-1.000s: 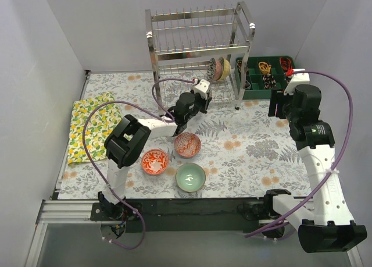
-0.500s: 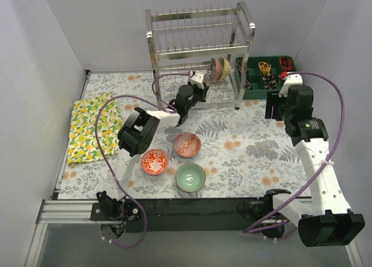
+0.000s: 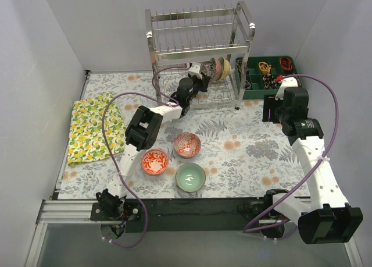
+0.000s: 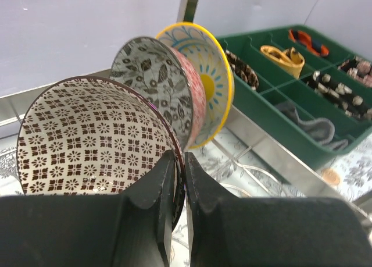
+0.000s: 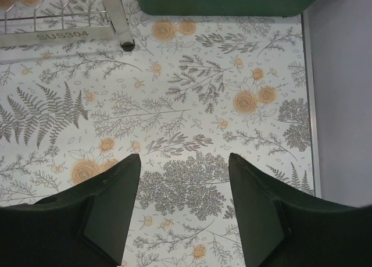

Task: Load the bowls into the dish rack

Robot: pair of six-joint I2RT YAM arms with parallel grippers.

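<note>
My left gripper (image 4: 179,162) is shut on the rim of a dark-patterned bowl (image 4: 87,139) and holds it on edge at the lower tier of the chrome dish rack (image 3: 197,43). In the top view this gripper (image 3: 195,75) is at the rack's front. Right beside the held bowl stand a grey leaf-patterned bowl (image 4: 154,81) and a yellow-centred bowl (image 4: 209,75). On the table lie a pink-red patterned bowl (image 3: 188,144), an orange-red bowl (image 3: 154,161) and a pale green bowl (image 3: 190,177). My right gripper (image 5: 183,162) is open and empty above the flowered cloth, right of the rack.
A green compartment tray (image 3: 251,88) with small items stands right of the rack, also in the left wrist view (image 4: 302,145). A yellow lemon-print cloth (image 3: 92,126) lies at the left. A rack foot (image 5: 125,45) is just ahead of my right gripper.
My left gripper has carried the dark-patterned bowl further into the rack's lower tier. The right arm has drifted a little left and down.
</note>
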